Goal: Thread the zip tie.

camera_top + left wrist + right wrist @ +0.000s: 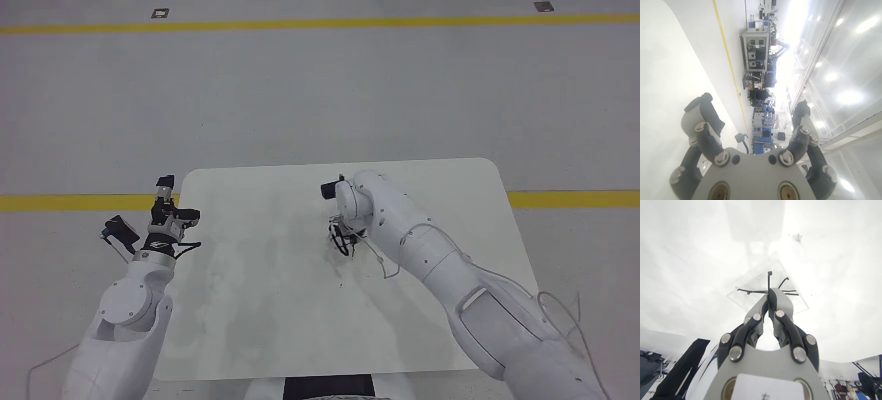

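My right gripper (769, 294) is shut on a thin black zip tie (769, 280); the tie's square head sticks out past the fingertips. Beneath it, other black zip ties (753, 291) lie on a clear plastic sheet (798, 306) on the white table. From above, the right gripper (345, 240) hangs over the dark bundle of ties near the table's middle. My left gripper (168, 200) is at the table's left edge, held up and pointing outward. Its black fingers (800, 111) stand wide apart with nothing between them.
The white table (260, 320) has rounded corners and bare surface around the ties. A small dark smudge (797, 237) marks the tabletop beyond the plastic sheet. Yellow floor lines (560, 198) run past the table on both sides.
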Motion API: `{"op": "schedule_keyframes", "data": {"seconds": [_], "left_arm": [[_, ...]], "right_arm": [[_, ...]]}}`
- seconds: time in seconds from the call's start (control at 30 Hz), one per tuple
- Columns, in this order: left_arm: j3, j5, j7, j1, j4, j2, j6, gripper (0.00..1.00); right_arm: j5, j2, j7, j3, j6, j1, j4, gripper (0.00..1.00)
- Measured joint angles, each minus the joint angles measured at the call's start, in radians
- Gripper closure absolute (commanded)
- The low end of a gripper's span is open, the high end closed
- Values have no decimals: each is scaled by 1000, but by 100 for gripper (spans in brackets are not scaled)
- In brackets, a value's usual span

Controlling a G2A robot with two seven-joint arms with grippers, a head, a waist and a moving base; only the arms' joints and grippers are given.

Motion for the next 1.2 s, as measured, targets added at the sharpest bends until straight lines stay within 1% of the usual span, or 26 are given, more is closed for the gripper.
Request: {"op": "schedule_keyframes", "data": {"seconds": [0.1, 0.23, 0.47, 0.67, 0.93, 1.2], "left_arm": [[0, 0, 0, 0, 0, 0, 0, 0], [0, 0, 0, 0, 0, 0, 0, 0], [0, 0, 0, 0, 0, 0, 0, 0], [0, 0, 0, 0, 0, 0, 0, 0], [0, 0, 0, 0, 0, 0, 0, 0], [0, 0, 0, 0, 0, 0, 0, 0]], "right_arm": [[15, 9, 14, 14, -22, -9, -7, 100], [52, 16, 12, 8, -49, -6, 12, 100], [74, 29, 12, 10, -28, 5, -7, 100], [97, 53, 12, 25, -23, 0, -39, 100], [69, 94, 12, 23, 13, -17, -132, 100], [30, 134, 12, 51, 14, -50, -244, 100]]}}
